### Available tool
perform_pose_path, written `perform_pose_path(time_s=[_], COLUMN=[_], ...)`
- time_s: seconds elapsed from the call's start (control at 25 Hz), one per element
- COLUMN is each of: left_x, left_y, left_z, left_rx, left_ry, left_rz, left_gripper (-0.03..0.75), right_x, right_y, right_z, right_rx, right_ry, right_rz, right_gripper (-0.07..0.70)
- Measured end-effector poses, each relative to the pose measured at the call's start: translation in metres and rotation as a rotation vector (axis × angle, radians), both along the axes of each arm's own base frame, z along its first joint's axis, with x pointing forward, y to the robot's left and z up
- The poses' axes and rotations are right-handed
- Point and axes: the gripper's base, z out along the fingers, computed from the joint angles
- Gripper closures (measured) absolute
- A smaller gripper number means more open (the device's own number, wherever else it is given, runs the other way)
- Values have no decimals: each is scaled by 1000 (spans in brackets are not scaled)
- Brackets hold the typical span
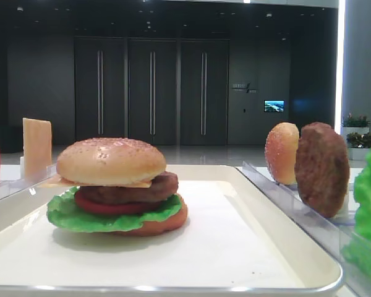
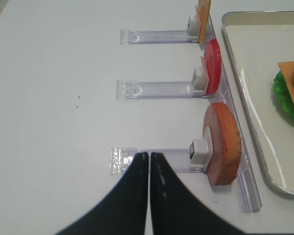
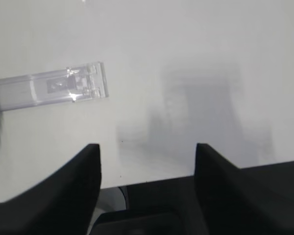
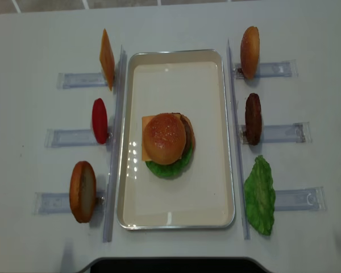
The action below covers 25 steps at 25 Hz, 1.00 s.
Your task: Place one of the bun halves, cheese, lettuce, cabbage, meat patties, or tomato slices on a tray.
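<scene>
Front view: a stacked burger, sesame bun top point(image 1: 110, 161) uppermost, sits on the tray point(image 1: 260, 247). Right wrist: right claw point(image 3: 147, 161) spread, over what seems bare tabletop point(image 3: 196, 49). Left wrist: left claw point(image 2: 149, 161) pressed together, left of the tray

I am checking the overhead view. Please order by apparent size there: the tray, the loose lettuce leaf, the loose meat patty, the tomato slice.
1. tray
2. lettuce leaf
3. meat patty and tomato slice: both stand on edge and look alike, so unranked.
</scene>
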Motion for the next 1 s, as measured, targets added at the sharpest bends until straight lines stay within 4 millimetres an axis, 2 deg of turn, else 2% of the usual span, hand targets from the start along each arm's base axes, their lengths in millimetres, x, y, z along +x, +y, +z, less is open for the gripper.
perform_pose_path(time_s=[0.56, 1.0], left_x=[0, 0], left_y=[0, 0], left_z=[0, 0], left_rx=[0, 0], left_ry=[0, 0], left_rz=[0, 0], left_gripper=[716, 716], right_x=[-82, -86], right_y=[9, 10], right_z=[7, 7], right_rx=[-21, -25], right_ry=[-585, -618], right_rz=[53, 59], right_gripper=[230, 230])
